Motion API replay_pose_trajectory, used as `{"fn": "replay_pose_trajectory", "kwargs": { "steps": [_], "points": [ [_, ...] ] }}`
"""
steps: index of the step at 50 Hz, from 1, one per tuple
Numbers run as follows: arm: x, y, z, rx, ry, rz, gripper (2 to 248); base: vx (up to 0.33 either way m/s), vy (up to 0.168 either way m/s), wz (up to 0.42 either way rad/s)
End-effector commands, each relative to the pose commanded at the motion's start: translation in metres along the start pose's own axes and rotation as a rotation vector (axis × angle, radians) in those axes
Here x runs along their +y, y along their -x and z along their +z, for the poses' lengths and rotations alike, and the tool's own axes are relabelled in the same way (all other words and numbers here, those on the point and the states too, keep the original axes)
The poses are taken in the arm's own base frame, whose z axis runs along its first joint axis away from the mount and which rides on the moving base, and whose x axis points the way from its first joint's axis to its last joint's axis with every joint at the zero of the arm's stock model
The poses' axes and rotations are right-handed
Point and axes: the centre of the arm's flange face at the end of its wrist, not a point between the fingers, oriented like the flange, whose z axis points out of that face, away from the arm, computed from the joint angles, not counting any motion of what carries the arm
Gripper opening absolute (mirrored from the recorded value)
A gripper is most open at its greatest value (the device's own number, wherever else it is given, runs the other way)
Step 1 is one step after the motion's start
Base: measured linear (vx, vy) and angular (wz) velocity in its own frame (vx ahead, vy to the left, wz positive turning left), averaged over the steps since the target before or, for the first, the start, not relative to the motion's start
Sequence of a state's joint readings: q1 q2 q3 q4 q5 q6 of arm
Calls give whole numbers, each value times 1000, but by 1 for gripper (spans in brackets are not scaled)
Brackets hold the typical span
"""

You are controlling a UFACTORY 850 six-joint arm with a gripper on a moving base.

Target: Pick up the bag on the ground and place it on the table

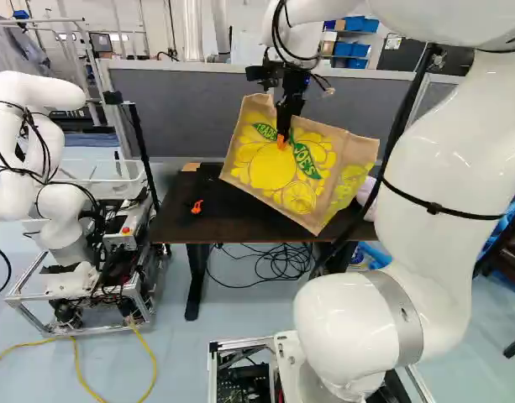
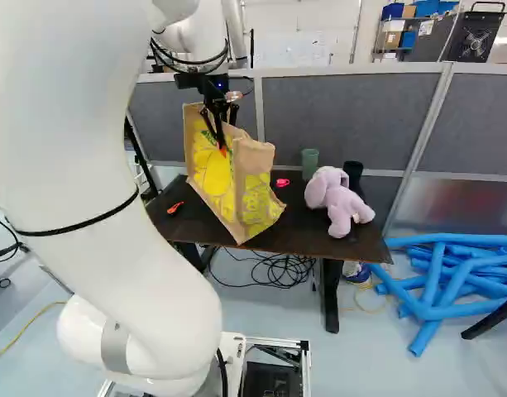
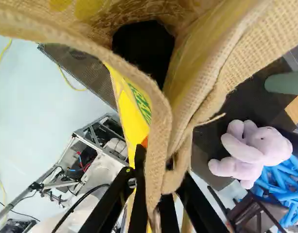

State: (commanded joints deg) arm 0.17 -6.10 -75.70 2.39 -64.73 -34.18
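My gripper (image 1: 281, 139) is shut on the upper part of the tan and yellow bag (image 1: 265, 180), which hangs tilted over the dark table (image 1: 175, 233). The right base view shows the bag (image 2: 255, 198) with its lower corner by the table's front edge; whether it touches the tabletop I cannot tell. In the wrist view the gripper (image 3: 157, 191) pinches the folded woven rim (image 3: 161, 145) between its two fingers, and the bag's mouth gapes ahead of them. Part of the tabletop is hidden behind the bag.
On the table are a pink plush toy (image 2: 340, 201), a green cup (image 2: 309, 163), a dark cylinder (image 2: 353, 174), a small pink item (image 2: 282, 183) and an orange one (image 1: 197, 206). Grey partitions (image 1: 181, 105) stand behind. Another robot (image 1: 51, 168) is leftward; blue tubes (image 2: 443, 285) lie rightward.
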Motion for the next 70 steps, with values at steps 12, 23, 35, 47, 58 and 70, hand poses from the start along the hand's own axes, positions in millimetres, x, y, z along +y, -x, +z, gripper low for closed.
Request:
{"fn": "replay_pose_trajectory", "kwargs": {
  "steps": [12,23,35,47,58,70],
  "points": [
    [5,-8,1,0,0,124,21,0,0,0],
    [10,-18,2,0,-1,236,21,0,0,0],
    [12,-34,3,5,0,349,21,0,0,0],
    [10,-56,5,12,0,451,21,0,0,0],
    [9,-77,9,19,-1,496,21,0,0,0],
    [13,-103,27,5,-6,488,21,0,0,0]
  ]
}}
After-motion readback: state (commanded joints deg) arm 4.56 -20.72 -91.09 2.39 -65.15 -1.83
